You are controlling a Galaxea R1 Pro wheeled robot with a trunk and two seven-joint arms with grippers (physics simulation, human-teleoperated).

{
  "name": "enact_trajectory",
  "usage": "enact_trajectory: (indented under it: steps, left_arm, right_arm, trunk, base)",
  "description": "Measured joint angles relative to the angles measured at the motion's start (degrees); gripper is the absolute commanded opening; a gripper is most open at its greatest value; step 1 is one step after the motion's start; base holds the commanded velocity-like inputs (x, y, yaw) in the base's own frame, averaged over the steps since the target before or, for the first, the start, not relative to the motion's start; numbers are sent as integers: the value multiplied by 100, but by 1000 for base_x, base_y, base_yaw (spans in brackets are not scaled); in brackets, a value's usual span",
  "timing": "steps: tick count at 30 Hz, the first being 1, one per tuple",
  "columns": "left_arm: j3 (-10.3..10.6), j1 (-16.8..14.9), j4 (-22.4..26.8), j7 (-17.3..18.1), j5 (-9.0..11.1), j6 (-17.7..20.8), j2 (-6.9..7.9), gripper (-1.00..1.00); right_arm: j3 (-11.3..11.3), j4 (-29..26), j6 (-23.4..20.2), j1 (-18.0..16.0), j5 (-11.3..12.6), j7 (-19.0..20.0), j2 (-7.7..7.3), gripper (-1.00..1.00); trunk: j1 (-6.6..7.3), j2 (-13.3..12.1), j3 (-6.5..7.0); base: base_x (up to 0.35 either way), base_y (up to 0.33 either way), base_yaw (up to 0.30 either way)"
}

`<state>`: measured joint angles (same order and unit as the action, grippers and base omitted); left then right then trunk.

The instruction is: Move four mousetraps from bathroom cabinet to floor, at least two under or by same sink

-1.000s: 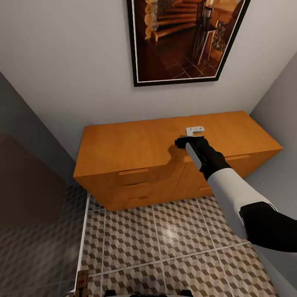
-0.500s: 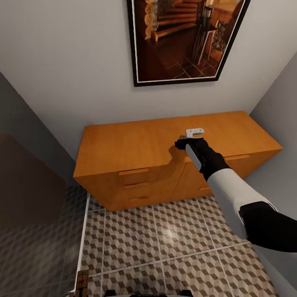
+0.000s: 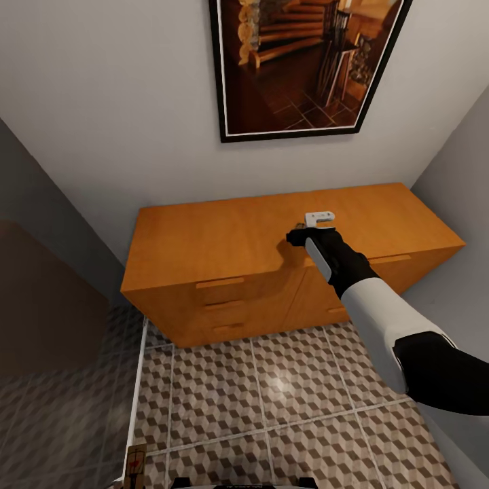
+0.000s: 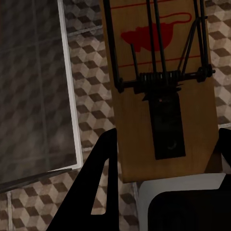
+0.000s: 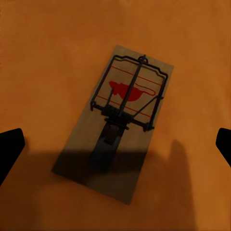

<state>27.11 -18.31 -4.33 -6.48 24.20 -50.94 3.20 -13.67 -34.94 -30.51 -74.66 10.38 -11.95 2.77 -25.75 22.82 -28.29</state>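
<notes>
Orange-brown cabinet (image 3: 224, 248) top bears one mousetrap (image 5: 118, 120) beneath right tool (image 3: 301, 227).

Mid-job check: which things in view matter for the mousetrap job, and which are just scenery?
Job:
- mousetrap lying on the cabinet top, right tool open above it
- second mousetrap between the left tool's fingers
- cube-pattern floor

Scenery:
- framed picture on the wall
- closed cabinet drawers
</notes>
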Motion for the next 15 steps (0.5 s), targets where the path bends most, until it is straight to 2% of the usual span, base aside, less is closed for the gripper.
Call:
enact_trajectory:
  steps: [15]
  left_arm:
    - [0, 0, 0, 0, 0, -1, 0, -100]
  right_arm:
    - [0, 5, 4, 2, 17, 13, 0, 100]
  trunk:
    - [0, 0, 0]
  base:
    - [0, 0, 0]
